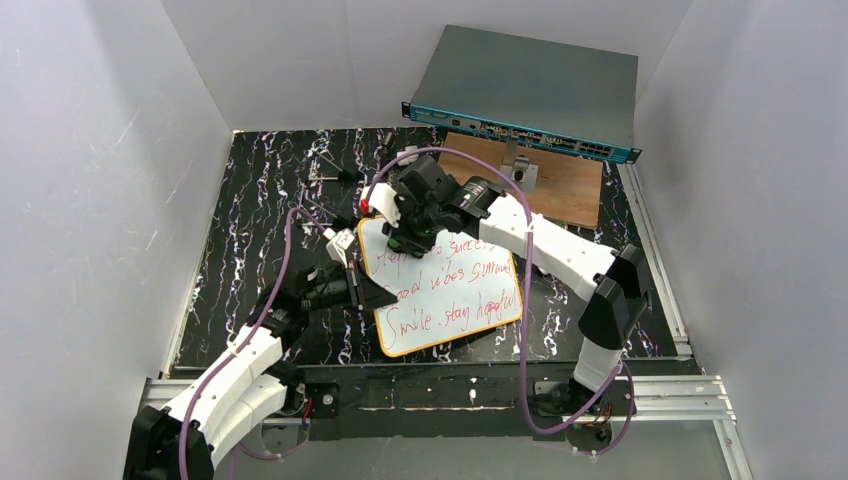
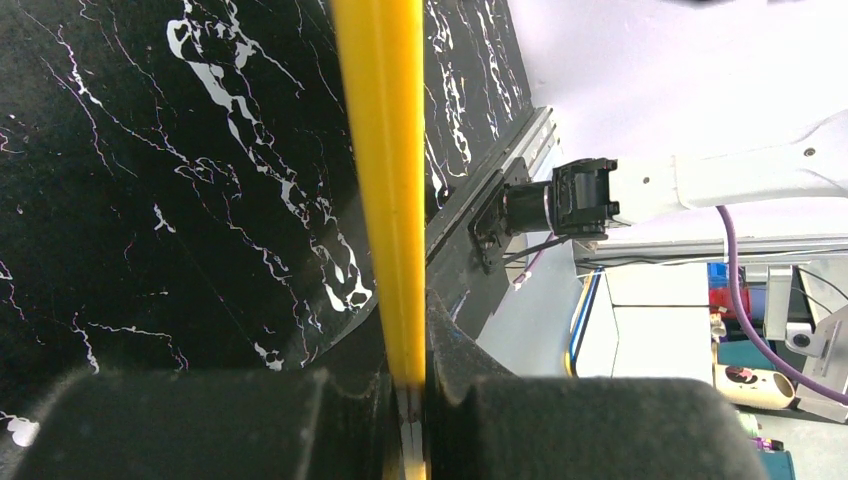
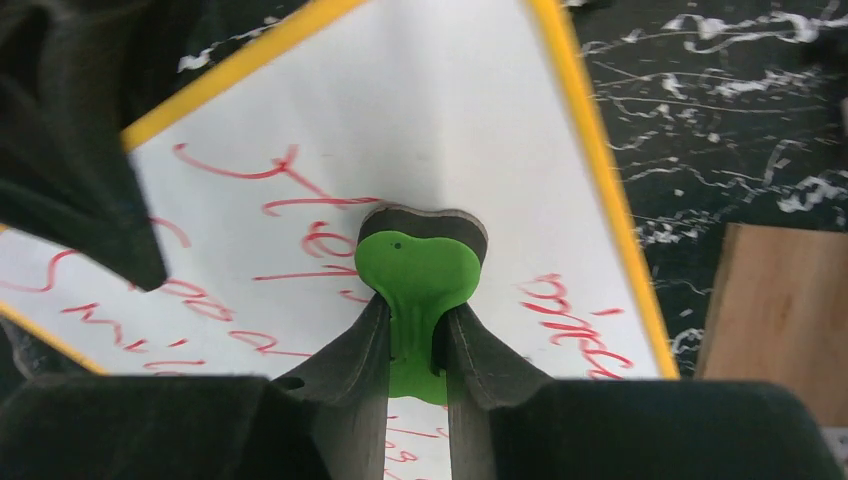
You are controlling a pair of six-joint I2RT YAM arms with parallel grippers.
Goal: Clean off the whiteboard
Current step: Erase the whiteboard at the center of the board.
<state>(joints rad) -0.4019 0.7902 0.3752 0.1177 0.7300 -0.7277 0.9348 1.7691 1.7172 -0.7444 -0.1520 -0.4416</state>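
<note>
top view: the table is glossy black with white marble-like veins, boxed in by plain pale walls. the whiteboard is held up off the table by the left fingers, near the middle of the table, somewhat toward the near edge and turned at a slant. it is a white rectangle with rounded corners, a thin yellow frame and lines of red handwriting. a brown wooden board lies toward the far right corner, and a grey metal box with a teal front sits raised over it. the left fingers meet the whiteboard's left edge. the right fingers point down over its far part.

left wrist view: the matt black left fingers are closed on the yellow frame, pinching the whiteboard's edge. the veined table runs beyond to a metal rail at its edge.

right wrist view: the right fingers pinch a green eraser, smooth lobed plastic over a dark pad, low over the red writing; whether it touches, i cannot tell. the wooden board's grain shows at the right.
</note>
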